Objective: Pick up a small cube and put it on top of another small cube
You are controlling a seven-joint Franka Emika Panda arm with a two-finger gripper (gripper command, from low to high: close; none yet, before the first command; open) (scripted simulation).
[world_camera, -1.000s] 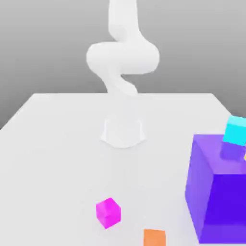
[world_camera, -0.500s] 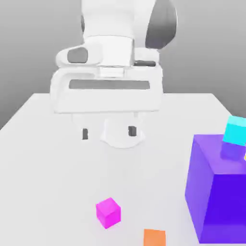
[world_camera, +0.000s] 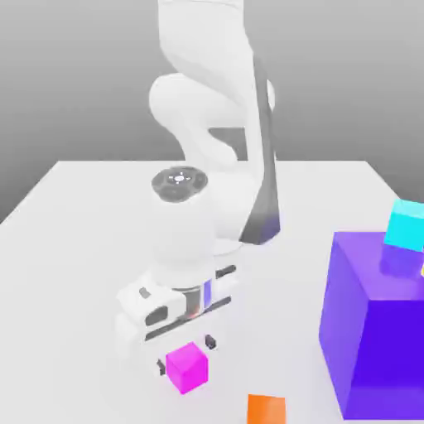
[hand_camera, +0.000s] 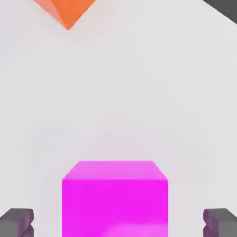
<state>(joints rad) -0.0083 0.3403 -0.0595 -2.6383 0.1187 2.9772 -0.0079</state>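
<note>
Exterior view: we see the magenta cube (world_camera: 187, 368) on the table (world_camera: 273, 298), left of the big purple block (world_camera: 385, 356), the gripper (world_camera: 186, 354) spread around it (no contact, we judge); grasp, lift and stacking all remain.

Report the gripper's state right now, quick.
Gripper: open, one finger on either side of the magenta cube, with a gap at each side; holding nothing.
</note>
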